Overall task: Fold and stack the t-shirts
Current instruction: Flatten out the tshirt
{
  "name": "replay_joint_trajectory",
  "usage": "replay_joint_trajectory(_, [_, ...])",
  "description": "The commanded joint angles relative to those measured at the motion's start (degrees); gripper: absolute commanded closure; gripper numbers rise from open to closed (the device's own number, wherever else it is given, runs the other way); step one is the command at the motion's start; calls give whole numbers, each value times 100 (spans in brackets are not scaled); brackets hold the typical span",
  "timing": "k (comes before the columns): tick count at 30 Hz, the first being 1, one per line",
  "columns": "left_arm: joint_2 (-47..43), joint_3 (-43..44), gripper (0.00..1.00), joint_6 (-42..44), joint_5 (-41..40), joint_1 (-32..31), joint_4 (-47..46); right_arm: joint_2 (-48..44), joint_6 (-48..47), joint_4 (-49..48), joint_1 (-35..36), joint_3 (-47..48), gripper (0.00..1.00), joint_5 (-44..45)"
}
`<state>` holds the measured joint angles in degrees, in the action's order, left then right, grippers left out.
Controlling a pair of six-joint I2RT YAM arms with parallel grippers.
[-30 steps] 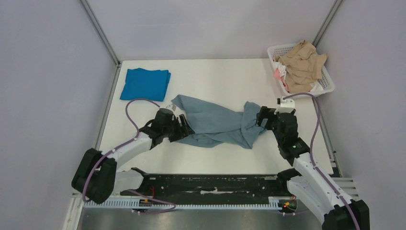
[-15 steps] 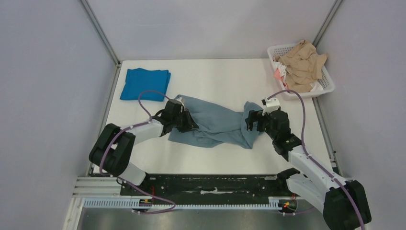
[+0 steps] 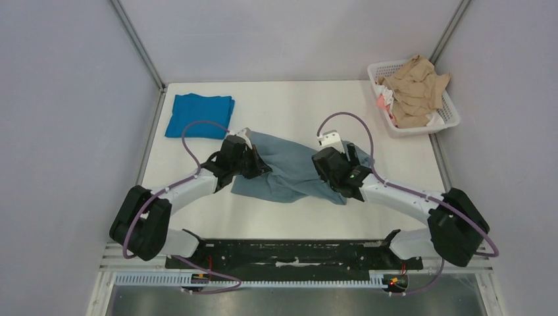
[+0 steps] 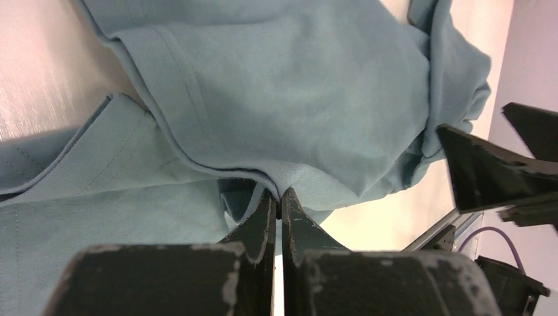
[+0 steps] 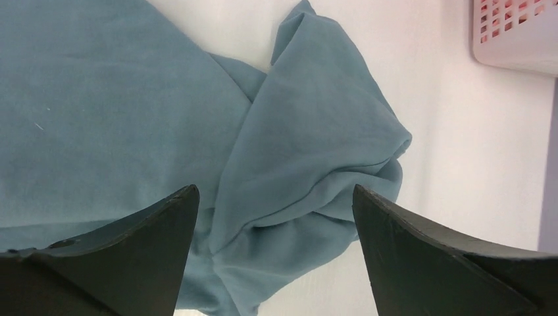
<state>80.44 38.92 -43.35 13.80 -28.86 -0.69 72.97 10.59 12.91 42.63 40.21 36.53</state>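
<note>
White table (image 3: 296, 105): left hand (image 4: 278, 197) pinches the grey-blue t-shirt (image 3: 289, 168); right hand (image 5: 274, 191) poised spread above it.

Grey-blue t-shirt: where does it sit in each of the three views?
Top external: grey-blue t-shirt mid-frame on the table.
Left wrist: fills the upper frame; left gripper shut on its edge.
Right wrist: fills left and centre, beneath the open right gripper.
Shared landmark: its bunched right end.

Grey-blue t-shirt (image 4: 316, 99): soft matt cloth, creased, stitched hems. Table (image 3: 296, 105): smooth white, faint sheen. Left gripper (image 4: 278, 199) fingers (image 4: 258, 230): matt black, scuffed edges.
</note>
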Motion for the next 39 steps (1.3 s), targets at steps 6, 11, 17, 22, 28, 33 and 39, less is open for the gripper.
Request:
replay_joint_trajectory(6, [-269, -108, 98, 37, -422, -25, 36, 1357, 1085, 1536, 325, 932, 28, 1598])
replay_joint_trajectory(11, [-273, -82, 98, 46, -768, -24, 335, 1081, 1469, 1443, 36, 515, 49, 1704])
replay_joint_trajectory(17, [-380, -46, 98, 116, -1257, -24, 611, 17, 1160, -58, -853, -567, 98, 428])
replay_joint_trajectory(22, [-500, 332, 98, 183, -1362, -14, 889, -1057, 749, -1108, -1329, -993, 100, -496])
replay_joint_trajectory(28, [-1280, 1357, 98, 368, -1756, -17, 1321, -1964, 307, -1085, -1588, -119, 100, -1008])
replay_joint_trajectory(33, [-2024, 2470, 98, 703, -2017, -14, 1936, -2397, 149, -942, -1611, 923, 100, -1533])
replay_joint_trajectory(39, [-2511, 3837, 98, 1097, -1872, -14, 2311, -2579, 134, -786, -1613, 2334, 100, -1817])
